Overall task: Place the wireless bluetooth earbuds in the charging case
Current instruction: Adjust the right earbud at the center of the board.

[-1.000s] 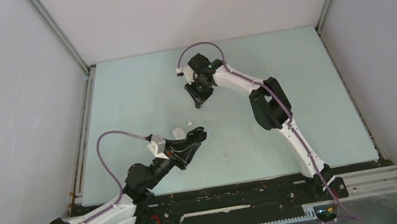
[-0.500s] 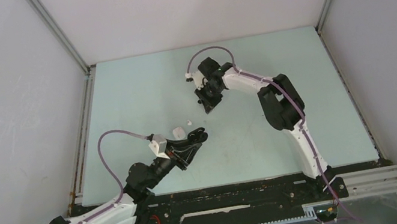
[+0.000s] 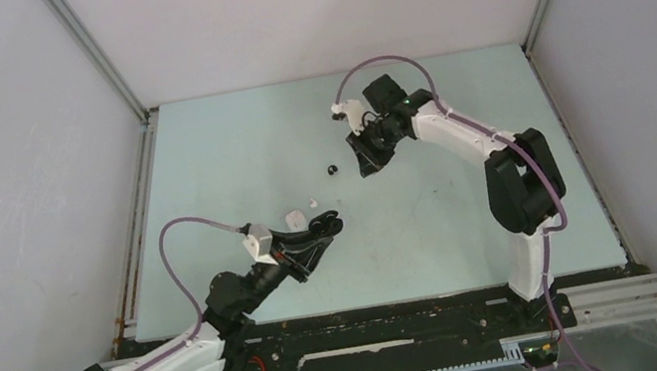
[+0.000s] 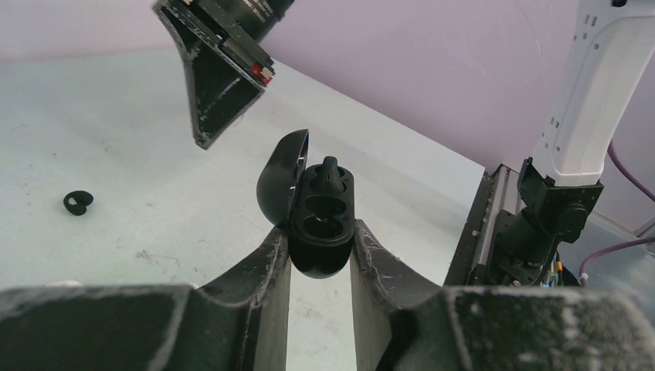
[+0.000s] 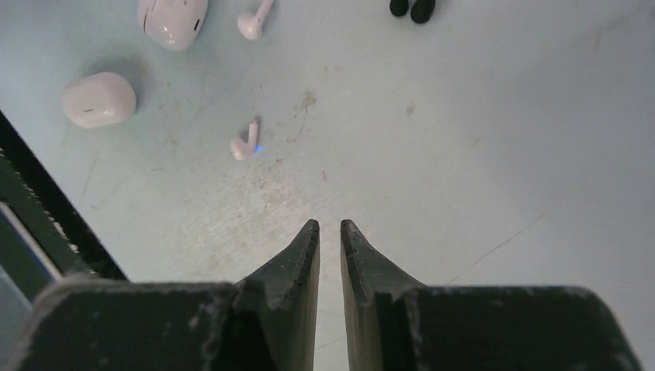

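My left gripper (image 3: 329, 224) is shut on a black charging case (image 4: 320, 224) and holds it above the table with the lid open. One black earbud (image 4: 330, 166) sits in the case's far slot; the near slot shows empty. A second black earbud (image 3: 332, 170) lies loose on the table, also seen in the left wrist view (image 4: 77, 202). My right gripper (image 3: 368, 167) hangs just right of it, empty, jaws a narrow gap apart (image 5: 330, 226). Two white earbuds (image 5: 244, 143) (image 5: 255, 22) lie on the table.
Two white cases (image 5: 99, 99) (image 5: 171, 19) lie near the white buds; one shows in the top view (image 3: 294, 218) beside my left wrist. The black front rail (image 3: 378, 323) runs along the near edge.
My right arm has swung right and back from the table's middle. The loose black earbud now shows where its fingertips were. The left arm has held still with the case.
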Motion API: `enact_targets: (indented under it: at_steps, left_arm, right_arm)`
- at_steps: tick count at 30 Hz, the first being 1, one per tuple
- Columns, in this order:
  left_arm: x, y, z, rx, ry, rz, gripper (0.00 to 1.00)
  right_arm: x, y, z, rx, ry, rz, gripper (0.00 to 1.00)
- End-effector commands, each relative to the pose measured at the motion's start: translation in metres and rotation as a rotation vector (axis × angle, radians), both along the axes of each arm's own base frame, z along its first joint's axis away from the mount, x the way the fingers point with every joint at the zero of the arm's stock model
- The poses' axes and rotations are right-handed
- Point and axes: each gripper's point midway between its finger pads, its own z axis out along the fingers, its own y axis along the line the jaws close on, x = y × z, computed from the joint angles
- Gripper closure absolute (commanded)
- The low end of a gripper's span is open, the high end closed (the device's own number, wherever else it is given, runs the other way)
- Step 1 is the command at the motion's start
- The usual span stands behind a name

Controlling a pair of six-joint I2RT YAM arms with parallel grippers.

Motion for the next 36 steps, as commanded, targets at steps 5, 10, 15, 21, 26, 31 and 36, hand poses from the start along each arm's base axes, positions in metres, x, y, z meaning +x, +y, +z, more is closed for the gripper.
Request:
enact_targets:
  at_steps: [5,10,15,21,26,31,36]
  left_arm:
    - [-0.009,0.013,-0.032,0.014,0.036,0.012,1.00]
    - [-0.009,0.016,-0.030,0.004,0.024,0.022,1.00]
    - [-0.007,0.020,-0.029,-0.002,0.016,0.045,1.00]
    - [-0.006,0.020,-0.029,0.004,0.019,0.053,1.00]
    - [-0.006,0.017,-0.030,0.013,0.024,0.041,1.00]
    - [-0.006,0.017,-0.031,0.013,0.028,0.038,1.00]
    - [-0.008,0.015,-0.030,0.016,0.023,0.026,1.00]
  right_arm:
    - [0.037,0.023,-0.012,-0.164,-0.354,0.582,0.80]
    - [0.056,0.047,-0.026,-0.209,-0.456,0.760,0.81]
    - [0.082,0.064,-0.042,-0.238,-0.488,0.799,0.83]
    - [0.102,0.073,-0.046,-0.240,-0.546,0.806,0.84]
    - [0.110,0.074,-0.058,-0.261,-0.567,0.815,0.84]
    - [0.117,0.080,-0.057,-0.242,-0.590,0.789,0.84]
    - [0.126,0.092,-0.051,-0.189,-0.622,0.731,0.85]
